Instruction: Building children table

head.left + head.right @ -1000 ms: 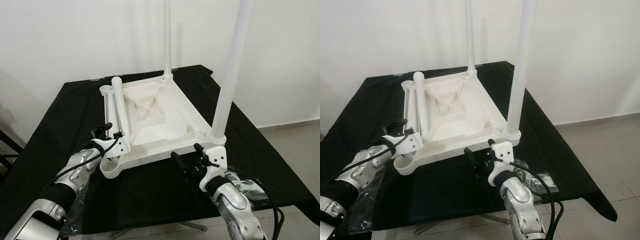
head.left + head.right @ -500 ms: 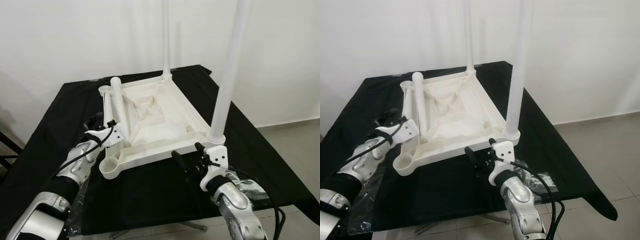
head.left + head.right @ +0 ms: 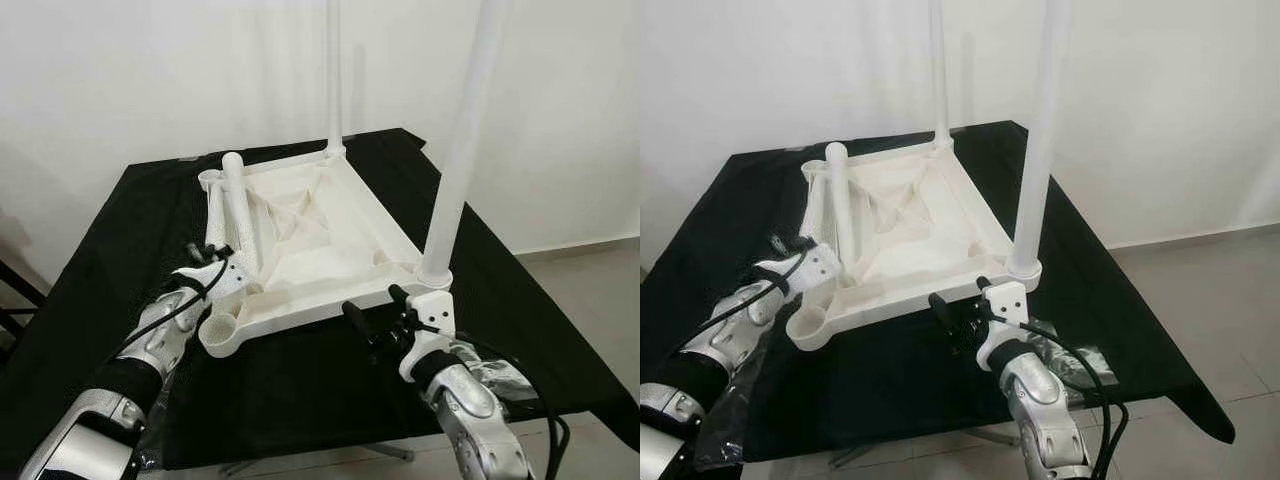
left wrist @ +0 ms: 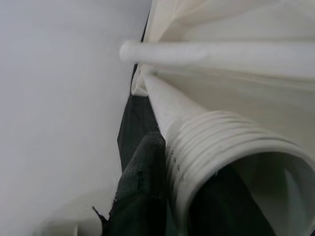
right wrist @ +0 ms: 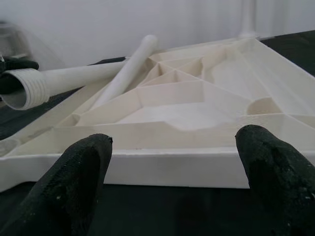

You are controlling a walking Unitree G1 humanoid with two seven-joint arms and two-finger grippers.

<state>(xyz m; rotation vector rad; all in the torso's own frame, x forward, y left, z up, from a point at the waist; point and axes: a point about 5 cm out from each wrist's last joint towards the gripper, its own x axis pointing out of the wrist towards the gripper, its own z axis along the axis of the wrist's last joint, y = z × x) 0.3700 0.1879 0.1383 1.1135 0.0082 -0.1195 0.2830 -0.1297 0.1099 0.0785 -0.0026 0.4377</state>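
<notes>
The white table top [image 3: 330, 235] lies upside down on the black-clothed table [image 3: 130, 215]. Two white legs stand upright in its right corners, a far leg [image 3: 333, 80] and a near leg [image 3: 455, 170]. Two loose legs [image 3: 237, 210] lie along its left side. My left gripper [image 3: 213, 262] is shut on the threaded end of one loose leg [image 4: 216, 147], just behind the empty near-left socket [image 3: 220, 333]. My right gripper [image 3: 375, 308] hovers open in front of the top's near edge [image 5: 162, 162], with nothing between its fingers [image 5: 78, 182].
Clear plastic bags lie on the cloth at the front left [image 3: 150, 430] and beside my right arm [image 3: 500, 375]. The cloth drops off at the near edge. A white wall stands behind, tiled floor [image 3: 590, 290] to the right, and a dark frame [image 3: 15, 300] at the far left.
My left gripper drew back from the top's near-left frame, rose a little, and stayed raised, holding the loose leg's threaded end. The right arm stays still.
</notes>
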